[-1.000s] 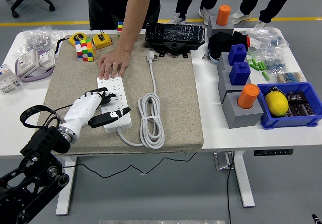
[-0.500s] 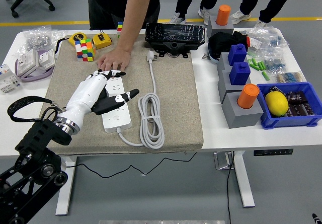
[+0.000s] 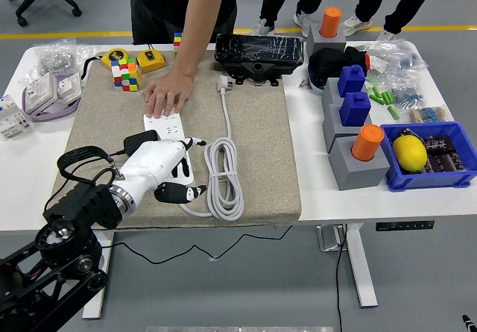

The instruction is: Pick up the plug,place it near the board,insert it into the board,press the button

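Observation:
A white power strip [image 3: 168,127] lies on the beige mat [image 3: 261,138]. Its near end is hidden under my left hand [image 3: 185,169], which is moving palm down above it. The fingers are loosely bent, the thumb sticks out to the right, and the hand holds nothing. A person's hand [image 3: 167,94] presses flat on the strip's far end. The white plug [image 3: 222,85] lies free at the mat's far side. Its cable runs down to a coil [image 3: 223,171] right of my hand. I cannot see the strip's button.
A Rubik's cube [image 3: 126,74] and a yellow tape measure [image 3: 151,58] sit at the mat's far left, and a black case [image 3: 258,52] stands behind the plug. Grey blocks with blue and orange caps [image 3: 356,149] and a blue bin [image 3: 456,174] stand to the right.
My left hand has pulled back toward the near edge and moved over the strip's near end, fingers less spread. The person's hand stays on the far end.

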`<state>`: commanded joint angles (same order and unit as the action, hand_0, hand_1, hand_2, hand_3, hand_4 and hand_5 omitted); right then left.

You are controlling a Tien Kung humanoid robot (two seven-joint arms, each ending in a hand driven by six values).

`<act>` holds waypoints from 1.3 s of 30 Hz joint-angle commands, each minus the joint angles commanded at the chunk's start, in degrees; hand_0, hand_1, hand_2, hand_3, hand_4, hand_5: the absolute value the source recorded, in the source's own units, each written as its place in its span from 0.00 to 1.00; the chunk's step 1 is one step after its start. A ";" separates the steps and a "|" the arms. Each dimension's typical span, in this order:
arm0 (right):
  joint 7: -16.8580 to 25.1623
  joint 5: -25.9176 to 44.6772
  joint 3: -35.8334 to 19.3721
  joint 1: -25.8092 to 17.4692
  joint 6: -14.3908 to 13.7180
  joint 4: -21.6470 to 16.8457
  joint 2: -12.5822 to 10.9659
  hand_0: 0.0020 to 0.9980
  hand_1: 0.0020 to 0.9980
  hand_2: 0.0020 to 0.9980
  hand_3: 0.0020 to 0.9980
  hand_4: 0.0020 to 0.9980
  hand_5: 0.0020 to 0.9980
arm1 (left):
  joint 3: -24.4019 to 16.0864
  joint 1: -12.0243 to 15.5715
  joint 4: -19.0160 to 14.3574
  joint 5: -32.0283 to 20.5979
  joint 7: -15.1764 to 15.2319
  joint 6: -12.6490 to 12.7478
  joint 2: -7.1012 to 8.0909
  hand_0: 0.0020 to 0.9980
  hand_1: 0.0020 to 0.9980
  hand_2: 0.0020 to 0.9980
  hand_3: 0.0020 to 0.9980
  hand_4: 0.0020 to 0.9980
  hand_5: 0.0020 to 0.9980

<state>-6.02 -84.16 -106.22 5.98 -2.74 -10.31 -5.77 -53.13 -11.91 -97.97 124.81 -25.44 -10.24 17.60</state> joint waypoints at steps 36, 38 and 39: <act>0.07 -0.17 -0.21 -0.05 0.00 0.00 -0.03 0.82 0.73 0.72 0.76 1.00 1.00 | -1.08 0.12 3.30 3.22 -5.08 -13.57 0.56 0.16 0.02 0.12 0.86 0.61 0.00; 0.09 -0.13 -0.18 -0.05 0.03 0.00 -0.02 0.82 0.73 0.72 0.76 1.00 1.00 | -1.02 -0.02 3.46 3.26 -5.08 -13.91 0.66 0.16 0.02 0.12 0.86 0.61 0.00; 0.09 -0.14 -0.18 -0.04 0.03 0.00 -0.02 0.82 0.73 0.72 0.76 1.00 1.00 | -1.00 -0.05 3.49 3.27 -5.09 -14.00 0.67 0.16 0.02 0.12 0.86 0.61 0.00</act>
<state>-5.93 -84.30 -106.40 5.94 -2.71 -10.31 -5.79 -54.14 -11.95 -94.49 128.08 -30.53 -24.24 18.27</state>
